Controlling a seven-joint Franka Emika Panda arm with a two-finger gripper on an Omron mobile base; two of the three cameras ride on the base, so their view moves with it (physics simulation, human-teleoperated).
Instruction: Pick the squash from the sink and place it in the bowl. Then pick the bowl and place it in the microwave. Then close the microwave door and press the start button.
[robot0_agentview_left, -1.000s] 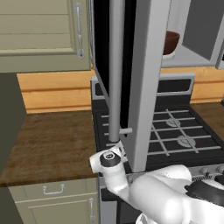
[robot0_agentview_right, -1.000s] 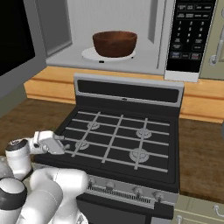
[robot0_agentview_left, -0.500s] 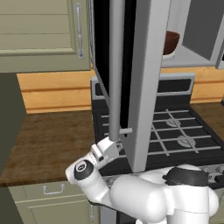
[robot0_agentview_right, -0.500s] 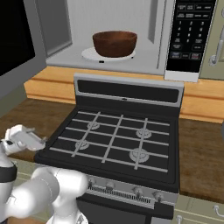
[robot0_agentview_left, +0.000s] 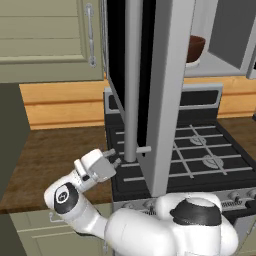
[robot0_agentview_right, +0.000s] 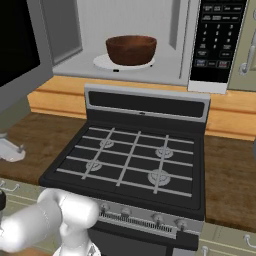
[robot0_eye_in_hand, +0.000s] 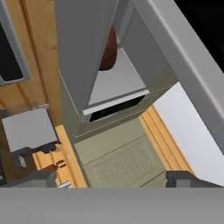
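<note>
The bowl (robot0_agentview_right: 131, 49) sits inside the microwave (robot0_agentview_right: 135, 42), on the pale round plate in the middle of the cavity. The squash is probably in the bowl, but the rim hides the inside, so I cannot confirm it. So the step in hand, as I judge it, is closing the door (robot0_agentview_left: 150, 85).

The door stands wide open, swung out toward the robot above the stove (robot0_agentview_right: 132, 160). In the left base view it is seen almost edge-on, with the long grey handle (robot0_agentview_left: 132, 80) running down its front. The gripper (robot0_agentview_left: 111, 159) is low and to the left of the door, over the wooden bench (robot0_agentview_left: 55, 160), just beside the lower end of the handle but not touching it. The jaws hold nothing; the two dark tips at the bottom of the hand view stand well apart, so they look open.

The next move calls for bringing the hand to the outer face of the door — the side with the handle — and pushing it in an arc toward the cavity until it shuts. After that the dark control panel (robot0_agentview_right: 216, 42) on the right must be reached for the start button. The risk is that the hand slips past the door edge.
</note>
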